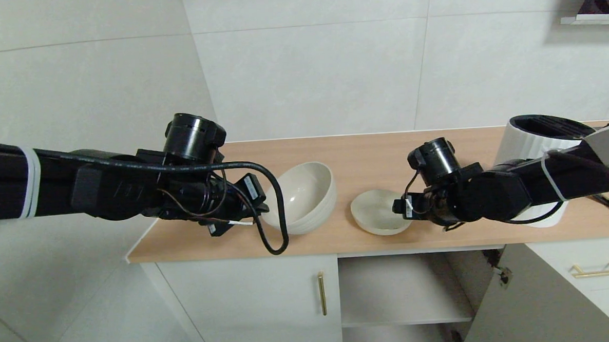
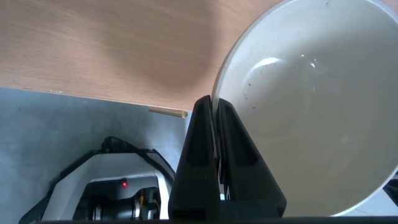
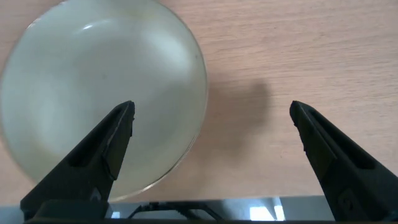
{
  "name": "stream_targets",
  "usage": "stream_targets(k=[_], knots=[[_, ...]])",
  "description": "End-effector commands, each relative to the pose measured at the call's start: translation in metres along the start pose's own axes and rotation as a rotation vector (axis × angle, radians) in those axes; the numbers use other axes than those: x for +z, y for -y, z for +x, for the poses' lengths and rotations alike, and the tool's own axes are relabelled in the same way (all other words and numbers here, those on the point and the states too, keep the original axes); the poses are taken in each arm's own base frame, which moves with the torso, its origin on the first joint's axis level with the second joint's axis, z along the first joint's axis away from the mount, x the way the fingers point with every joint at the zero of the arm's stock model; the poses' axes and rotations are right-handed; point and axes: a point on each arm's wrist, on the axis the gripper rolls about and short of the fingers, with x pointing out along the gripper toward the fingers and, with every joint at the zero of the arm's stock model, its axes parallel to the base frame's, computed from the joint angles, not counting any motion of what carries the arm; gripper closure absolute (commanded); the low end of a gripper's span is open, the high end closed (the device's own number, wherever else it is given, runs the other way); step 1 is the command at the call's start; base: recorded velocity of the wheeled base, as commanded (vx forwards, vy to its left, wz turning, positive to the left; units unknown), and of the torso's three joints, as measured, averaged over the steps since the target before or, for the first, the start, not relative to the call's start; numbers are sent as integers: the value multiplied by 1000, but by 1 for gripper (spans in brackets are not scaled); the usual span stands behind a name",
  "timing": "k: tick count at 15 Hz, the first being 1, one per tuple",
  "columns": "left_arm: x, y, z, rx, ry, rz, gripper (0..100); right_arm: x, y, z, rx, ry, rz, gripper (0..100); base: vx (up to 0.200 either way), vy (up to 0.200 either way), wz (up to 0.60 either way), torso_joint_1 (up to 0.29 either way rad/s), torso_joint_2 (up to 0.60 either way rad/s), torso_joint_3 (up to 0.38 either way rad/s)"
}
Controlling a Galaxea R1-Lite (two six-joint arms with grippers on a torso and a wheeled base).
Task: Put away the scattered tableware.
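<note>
1. While the left gripper (image 2: 216,109) is clamped on the rim of the large bowl (image 1: 305,194), one finger inside the wall and one outside, the hold is only a thin pinch on a smooth glazed edge. The bowl is tipped on its side over the wooden counter (image 1: 376,157), near the front edge. Whether its lower side touches the wood cannot be told. A quick swing or wrist roll could let the bowl pivot in the pinch or slide out, and it might chip or go over the edge.
2. The right gripper (image 3: 211,112) hangs with its fingers spread wide and nothing between them, one finger above the small dish (image 1: 375,211) and the other over bare wood. The dish lies flat, close to the counter's front edge. If the gripper comes down off the rim, it could shove the dish instead of catching it, and a shove forward could tip it off.
3. The bowl and the dish sit near each other, so both arms working at once could knock the wares together.
4. The open cabinet (image 1: 402,290) below is the likely destination. On the way down, the counter lip and the open door (image 1: 520,295) crowd the path, and the tilted bowl could strike either.
5. The white ribbed container (image 1: 534,140) stands just behind the right arm, so a wide pull-back could nudge it.
</note>
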Motion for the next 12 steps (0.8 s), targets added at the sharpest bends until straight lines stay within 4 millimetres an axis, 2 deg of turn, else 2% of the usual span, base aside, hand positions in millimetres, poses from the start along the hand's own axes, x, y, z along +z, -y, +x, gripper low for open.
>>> stream_targets(k=[1, 4, 5, 12], knots=[[0, 0, -1, -1, 1, 0, 100, -4, 1, 15, -14, -8, 10, 0, 0, 0, 0, 0, 0, 0], [0, 0, 0, 1, -2, -2, 100, -5, 3, 19, -19, -12, 13, 0, 0, 0, 0, 0, 0, 0], [0, 0, 0, 1, -2, -2, 100, -4, 2, 18, -14, -12, 15, 100, 0, 0, 0, 0, 0, 0], [0, 0, -2, -2, 1, -2, 100, 2, 3, 12, -6, 6, 30, 100, 0, 0, 0, 0, 0, 0]])
